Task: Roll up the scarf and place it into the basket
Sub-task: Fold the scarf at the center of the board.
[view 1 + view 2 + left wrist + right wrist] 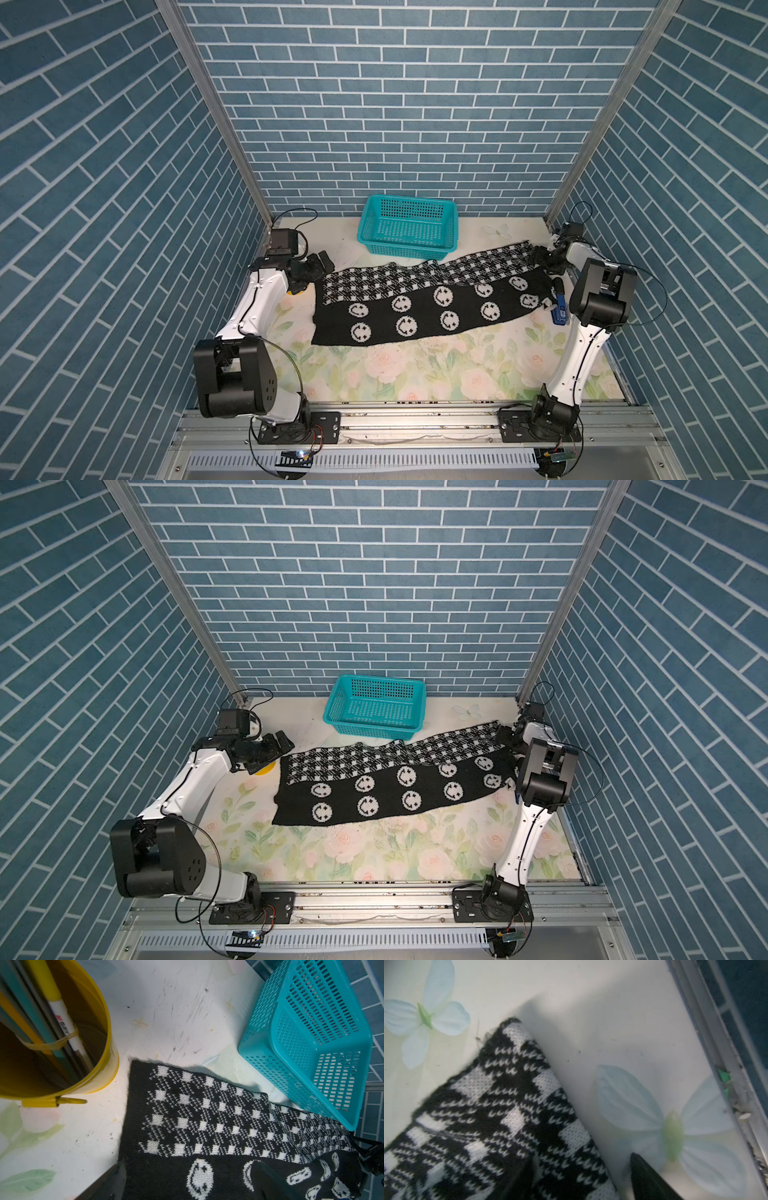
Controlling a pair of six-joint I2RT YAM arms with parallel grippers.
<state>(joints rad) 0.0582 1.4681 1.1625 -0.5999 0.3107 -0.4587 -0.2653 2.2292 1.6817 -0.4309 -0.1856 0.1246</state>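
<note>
Now, your right gripper, jaws spread, straddles only an edge of the scarf, so closing could slip off; your left gripper, wide apart, could knock the cup.

You have blue brick-pattern walls on three sides, aluminium posts at the back corners. Table wears a pale floral cover, scuffed toward the rear. Light even, shadows soft.

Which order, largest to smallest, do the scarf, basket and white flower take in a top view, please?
1. scarf, clearly the largest
2. basket
3. white flower, by far the smallest
</note>
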